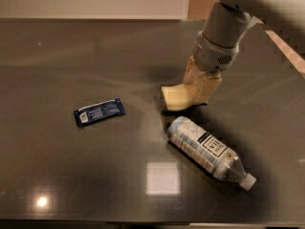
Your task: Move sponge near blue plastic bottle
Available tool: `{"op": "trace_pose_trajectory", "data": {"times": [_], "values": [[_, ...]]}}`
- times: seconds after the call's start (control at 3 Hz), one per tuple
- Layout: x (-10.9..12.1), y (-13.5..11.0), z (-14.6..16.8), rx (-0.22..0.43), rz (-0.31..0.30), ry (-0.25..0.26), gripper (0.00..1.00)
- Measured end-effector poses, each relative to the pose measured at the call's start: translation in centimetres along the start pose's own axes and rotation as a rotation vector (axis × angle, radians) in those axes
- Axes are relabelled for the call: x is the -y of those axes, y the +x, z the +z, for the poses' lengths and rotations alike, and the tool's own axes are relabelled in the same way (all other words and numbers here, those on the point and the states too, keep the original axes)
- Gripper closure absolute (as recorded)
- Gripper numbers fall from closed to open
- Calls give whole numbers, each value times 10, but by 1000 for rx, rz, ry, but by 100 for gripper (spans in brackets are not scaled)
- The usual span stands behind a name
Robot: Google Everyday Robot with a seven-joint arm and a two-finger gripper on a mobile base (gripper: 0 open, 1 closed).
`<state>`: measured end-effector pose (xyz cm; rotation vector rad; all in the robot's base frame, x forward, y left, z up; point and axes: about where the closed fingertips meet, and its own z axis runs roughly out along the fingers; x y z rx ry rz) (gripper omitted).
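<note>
The pale yellow sponge (174, 98) rests on the dark table (71, 56), just above the base end of the blue plastic bottle (205, 149). The bottle is clear with a pale blue-and-white label and lies on its side, its white cap pointing to the lower right. My gripper (201, 87) comes down from the upper right and is open at the sponge's right end. The sponge sticks out to the left of the beige fingers (208, 88). A small gap separates the sponge from the bottle.
A flat dark blue packet (99, 112) lies to the left of the sponge. The table's right edge (286, 51) runs diagonally behind the arm. Bright light reflections show on the tabletop near the front.
</note>
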<state>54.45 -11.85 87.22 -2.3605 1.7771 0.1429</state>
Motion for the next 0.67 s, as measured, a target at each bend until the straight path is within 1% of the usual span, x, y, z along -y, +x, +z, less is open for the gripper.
{"op": "trace_pose_trajectory", "data": {"times": [0.33, 0.67], "values": [[2, -1, 1, 1, -1, 9, 0], [3, -1, 1, 1, -1, 10, 0]]}}
